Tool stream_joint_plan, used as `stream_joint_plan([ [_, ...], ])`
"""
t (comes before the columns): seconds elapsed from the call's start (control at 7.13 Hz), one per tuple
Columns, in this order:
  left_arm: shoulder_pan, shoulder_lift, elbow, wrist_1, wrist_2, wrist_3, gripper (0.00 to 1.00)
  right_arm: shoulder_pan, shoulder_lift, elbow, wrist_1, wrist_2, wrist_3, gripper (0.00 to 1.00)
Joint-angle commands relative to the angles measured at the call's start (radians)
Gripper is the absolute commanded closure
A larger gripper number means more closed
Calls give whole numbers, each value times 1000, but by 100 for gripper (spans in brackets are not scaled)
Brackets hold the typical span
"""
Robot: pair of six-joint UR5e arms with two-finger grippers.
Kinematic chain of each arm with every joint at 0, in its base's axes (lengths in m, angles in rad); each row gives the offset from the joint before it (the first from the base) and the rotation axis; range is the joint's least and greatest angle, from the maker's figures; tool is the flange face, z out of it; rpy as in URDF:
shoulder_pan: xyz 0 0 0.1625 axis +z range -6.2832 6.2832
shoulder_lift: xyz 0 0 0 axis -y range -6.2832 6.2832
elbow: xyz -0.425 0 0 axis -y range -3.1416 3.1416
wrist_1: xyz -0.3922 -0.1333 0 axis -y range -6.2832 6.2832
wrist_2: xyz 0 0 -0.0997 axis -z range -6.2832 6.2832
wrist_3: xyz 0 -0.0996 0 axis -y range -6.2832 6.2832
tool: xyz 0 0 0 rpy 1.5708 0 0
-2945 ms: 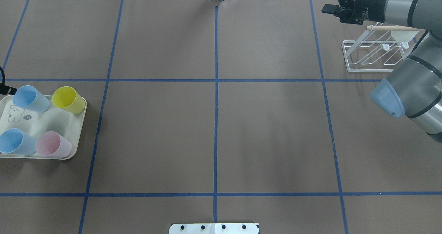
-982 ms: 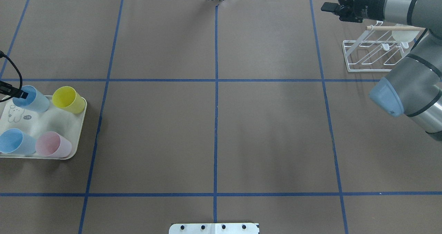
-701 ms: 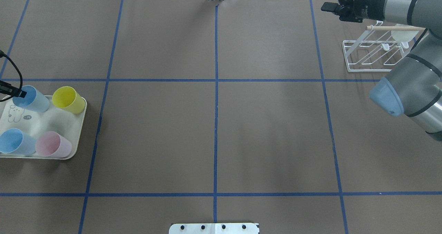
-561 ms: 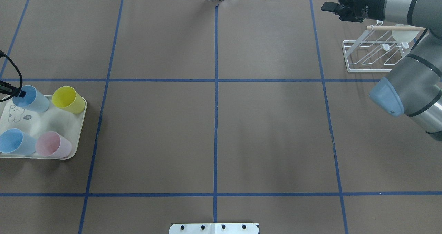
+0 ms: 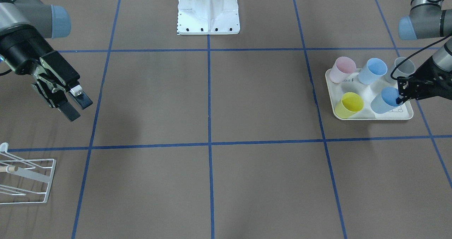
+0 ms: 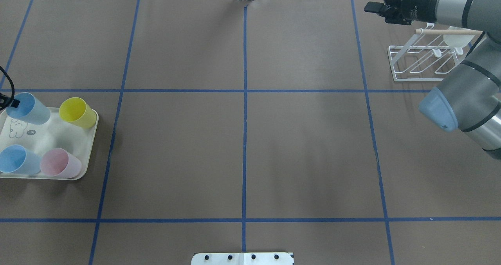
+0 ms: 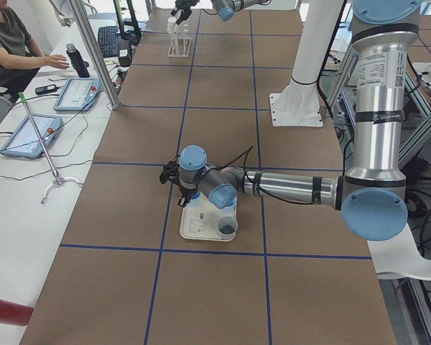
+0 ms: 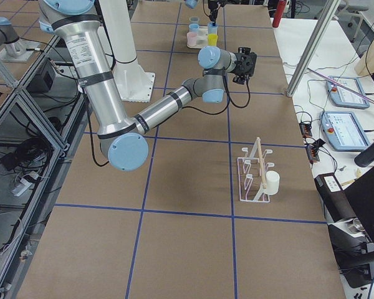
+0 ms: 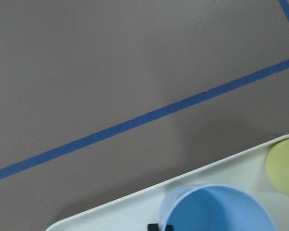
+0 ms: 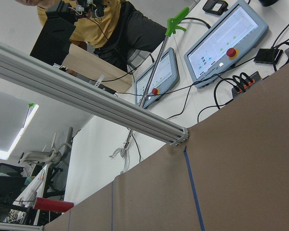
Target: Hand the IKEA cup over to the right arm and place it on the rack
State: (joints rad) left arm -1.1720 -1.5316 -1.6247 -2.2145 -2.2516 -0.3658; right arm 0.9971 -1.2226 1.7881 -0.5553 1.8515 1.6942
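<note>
I find the white wire rack (image 5: 24,180) cut by my front view's left edge, left gripper (image 6: 11,103) mostly off the overhead's left edge, light blue plastic cup (image 9: 216,209) cropped at wrist view's bottom, grey plastic cup (image 5: 406,66) partly behind a black cable (image 5: 418,53).

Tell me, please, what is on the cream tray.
Five cups on the tray: pink cup, yellow cup, grey cup, blue cup, and a second blue cup whose rim the left pincer grips. The pincer covers part of the grey cup and the tray's edge.
</note>
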Motion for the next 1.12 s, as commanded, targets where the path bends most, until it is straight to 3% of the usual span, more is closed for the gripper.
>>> stream_joint_plan([
  [0.0,-117,-18,-58,99,3,-4,100,3,0,-1,2,0,-1,0],
  [0.56,-159,-273,-67,82,63,-365,100,2,-2,-4,2,0,2,0],
  [0.98,-88,-393,-103,-52,64,-857,100,2,-2,-4,9,2,7,0],
])
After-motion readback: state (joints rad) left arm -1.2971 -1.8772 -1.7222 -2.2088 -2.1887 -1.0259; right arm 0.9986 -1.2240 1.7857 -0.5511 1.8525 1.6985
